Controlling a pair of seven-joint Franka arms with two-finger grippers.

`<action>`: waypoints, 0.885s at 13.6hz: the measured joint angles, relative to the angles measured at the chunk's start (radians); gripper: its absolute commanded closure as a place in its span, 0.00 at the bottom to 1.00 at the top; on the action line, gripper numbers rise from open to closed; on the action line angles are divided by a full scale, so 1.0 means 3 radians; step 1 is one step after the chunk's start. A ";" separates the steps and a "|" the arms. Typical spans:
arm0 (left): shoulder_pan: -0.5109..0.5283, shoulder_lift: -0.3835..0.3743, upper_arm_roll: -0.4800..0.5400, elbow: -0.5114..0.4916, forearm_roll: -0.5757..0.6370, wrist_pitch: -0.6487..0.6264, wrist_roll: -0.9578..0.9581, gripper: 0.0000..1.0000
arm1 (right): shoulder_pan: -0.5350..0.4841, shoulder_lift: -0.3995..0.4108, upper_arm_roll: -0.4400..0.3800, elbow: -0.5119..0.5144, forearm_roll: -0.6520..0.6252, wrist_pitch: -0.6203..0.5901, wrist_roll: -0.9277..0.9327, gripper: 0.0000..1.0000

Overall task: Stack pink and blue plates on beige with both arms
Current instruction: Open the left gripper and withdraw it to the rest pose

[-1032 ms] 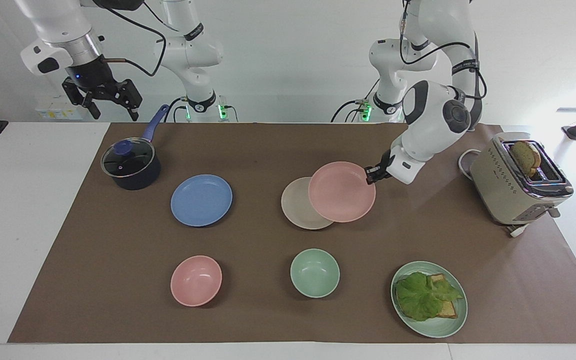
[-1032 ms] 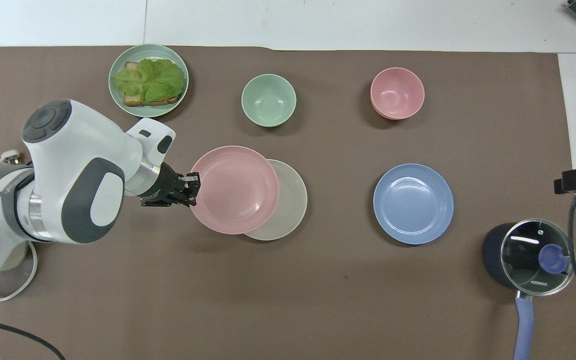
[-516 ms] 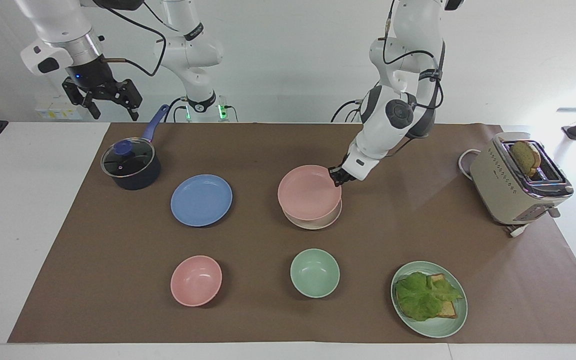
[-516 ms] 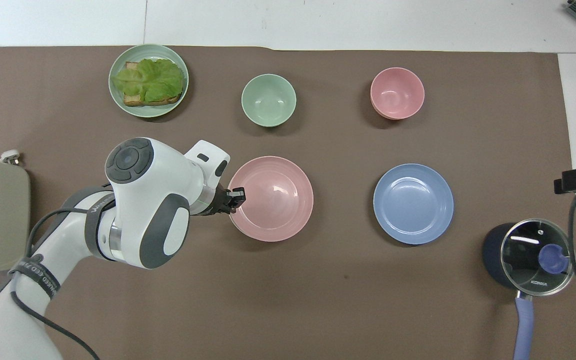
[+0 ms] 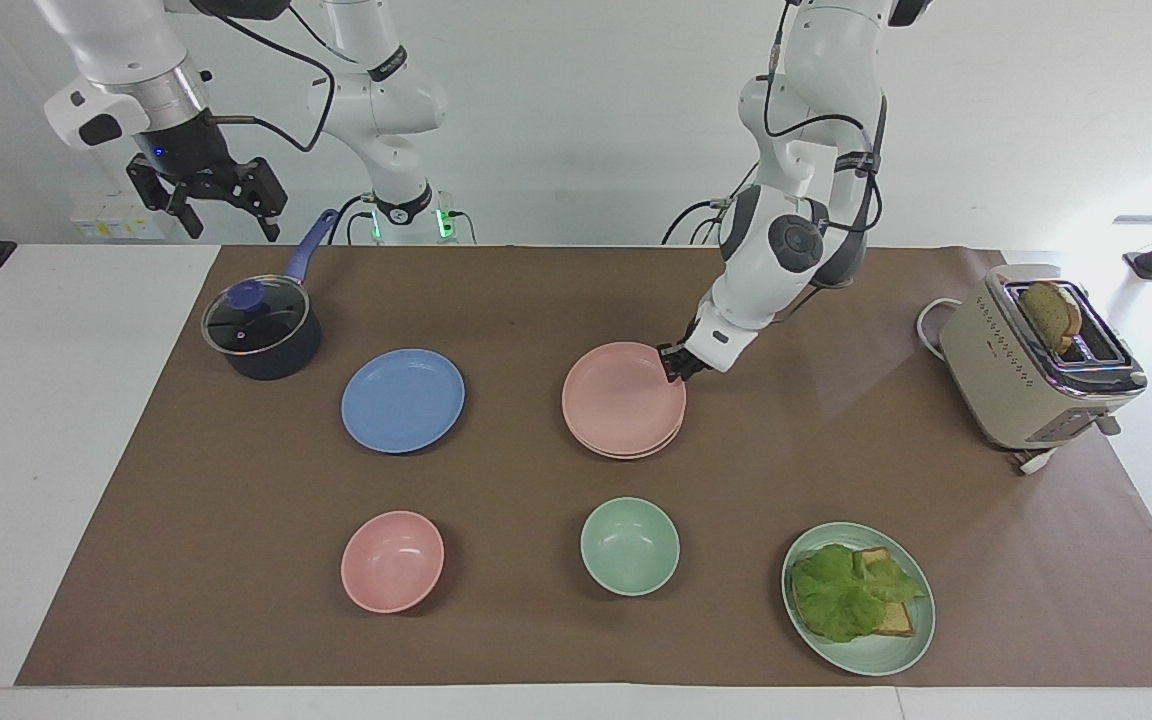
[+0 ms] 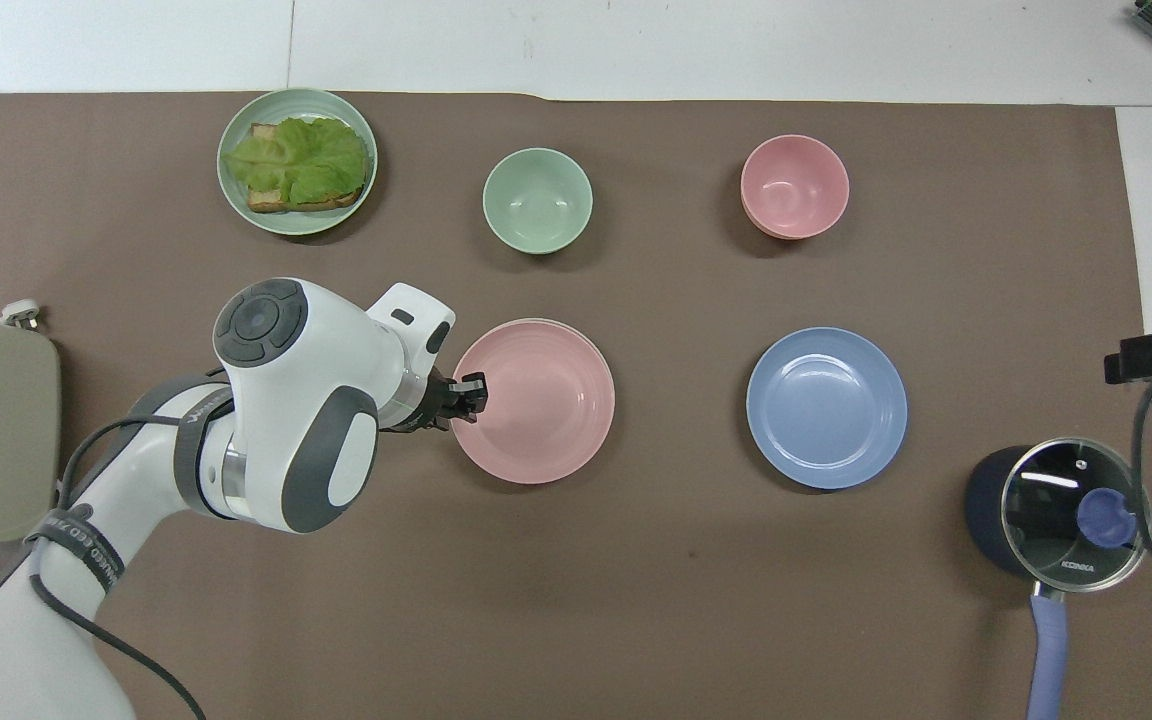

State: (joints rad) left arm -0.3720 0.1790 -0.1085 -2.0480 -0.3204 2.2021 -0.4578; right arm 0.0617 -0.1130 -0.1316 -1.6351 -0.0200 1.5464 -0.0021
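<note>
- Right black two-finger gripper [image 5: 219,207] waits open, raised over the table edge by the lidded saucepan [image 5: 262,331]; reaching carelessly, it could clip that.
- Round glossy blue plate [image 5: 402,400] lies unstacked, beside the pink-topped stack toward the right arm's end.
- Round pale pink plate [image 5: 623,398] sits on the beige plate [image 5: 628,451], only a rim sliver showing.
- Left gripper [image 5: 673,362] sits at the pink rim; I cannot tell its grip. Withdrawing unreleased could drag the plate off-centre.

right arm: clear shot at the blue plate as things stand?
Probably yes. The right gripper hangs open above the pot, and the blue plate lies beside that pot, bare, with nothing on it.
</note>
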 measured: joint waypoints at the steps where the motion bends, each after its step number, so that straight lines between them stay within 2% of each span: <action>1: 0.0000 0.0000 0.0006 0.0001 0.0000 0.0001 0.0000 0.00 | 0.0000 0.0000 0.0001 0.0000 0.0001 0.0016 0.0000 0.00; 4: 0.0010 -0.0004 0.0039 0.0027 0.0005 -0.0008 0.0000 0.00 | 0.0001 0.0000 0.0001 0.0000 0.0001 0.0018 0.0000 0.00; 6: 0.0124 -0.0028 0.0068 0.0125 0.0147 -0.0155 0.0003 0.00 | 0.0002 0.0000 0.0001 -0.0001 0.0001 0.0018 0.0000 0.00; 9: 0.0474 -0.0099 0.0087 0.0512 0.0549 -0.0690 0.0112 0.00 | 0.0002 0.0001 0.0002 -0.0013 0.0002 0.0018 0.0000 0.00; 12: 0.0893 -0.0203 0.0107 0.0945 0.0690 -0.1130 0.0547 0.00 | 0.0003 0.0001 0.0002 -0.0017 0.0002 0.0018 0.0000 0.00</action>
State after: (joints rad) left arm -0.1040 0.1182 -0.0765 -1.7646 -0.1134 1.8630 -0.2936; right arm 0.0626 -0.1128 -0.1309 -1.6402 -0.0195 1.5517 -0.0021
